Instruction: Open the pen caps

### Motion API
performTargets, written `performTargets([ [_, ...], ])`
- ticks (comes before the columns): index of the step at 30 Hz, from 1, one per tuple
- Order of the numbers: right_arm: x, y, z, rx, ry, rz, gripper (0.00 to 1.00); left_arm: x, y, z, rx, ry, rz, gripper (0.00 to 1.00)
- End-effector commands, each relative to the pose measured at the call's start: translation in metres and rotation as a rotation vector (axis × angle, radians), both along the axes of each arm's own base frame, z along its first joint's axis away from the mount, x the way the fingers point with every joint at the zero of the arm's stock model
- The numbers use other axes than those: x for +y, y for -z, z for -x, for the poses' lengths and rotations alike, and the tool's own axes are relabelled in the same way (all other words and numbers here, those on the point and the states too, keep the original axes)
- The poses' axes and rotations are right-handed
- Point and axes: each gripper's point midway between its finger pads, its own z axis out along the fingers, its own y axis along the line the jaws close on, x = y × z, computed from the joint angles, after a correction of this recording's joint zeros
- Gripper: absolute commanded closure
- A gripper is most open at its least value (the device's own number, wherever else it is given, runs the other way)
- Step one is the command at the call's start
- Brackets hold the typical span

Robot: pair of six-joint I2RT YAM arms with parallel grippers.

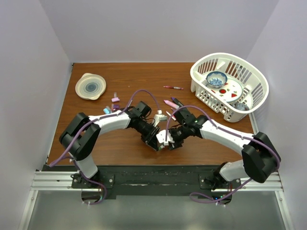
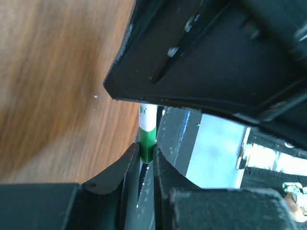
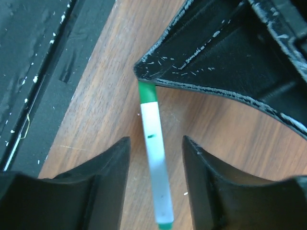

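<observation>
A slim white-barrelled pen [image 3: 154, 163] with green ends hangs above the table between my two grippers. My left gripper [image 2: 146, 147] is shut on one green end [image 2: 147, 139]; I cannot tell if that end is the cap. In the right wrist view the left gripper's fingers [image 3: 206, 62] hold the green end [image 3: 147, 93]. My right gripper [image 3: 156, 141] is open, its jaws on either side of the barrel without touching it. In the top view the left gripper [image 1: 159, 139] and the right gripper [image 1: 172, 139] meet at the table's near middle. More pens [image 1: 170, 103] lie behind them.
Small loose pink, purple and teal pieces [image 1: 114, 101] lie at the left behind my left arm. A red pen [image 1: 172, 87] lies further back. A white basket [image 1: 201, 72] with dishes stands at the back right, a round dish [image 1: 90, 86] at the back left.
</observation>
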Motion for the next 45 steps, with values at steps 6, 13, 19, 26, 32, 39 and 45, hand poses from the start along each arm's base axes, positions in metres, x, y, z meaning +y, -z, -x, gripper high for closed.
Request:
performTargets([
  [6,0.006,0.004,-0.001,-0.014,-0.015,0.038,1.00,-0.016,-0.053,-0.024,-0.114,-0.066,0.145,1.00],
  [13,0.031,-0.031,-0.016,0.107,0.164,-0.072,1.00,0.030,-0.114,-0.103,-0.421,-0.564,0.275,0.26],
  [19,0.050,-0.067,-0.041,0.360,0.437,-0.258,1.00,0.075,-0.176,-0.133,-0.548,-1.074,0.530,0.00],
  [26,0.057,-0.104,-0.060,0.550,0.665,-0.520,1.00,0.069,-0.170,-0.132,-0.236,-1.203,0.738,0.00],
  [32,0.063,-0.103,-0.066,0.677,0.760,-0.551,1.00,0.051,-0.166,-0.134,-0.156,-1.199,0.766,0.10],
  [39,0.063,-0.102,-0.073,0.694,0.817,-0.566,1.00,0.039,-0.159,-0.133,-0.109,-1.212,0.763,0.33],
  [45,0.063,-0.097,-0.077,0.705,0.846,-0.558,1.00,0.036,-0.160,-0.135,-0.087,-1.210,0.776,0.54],
])
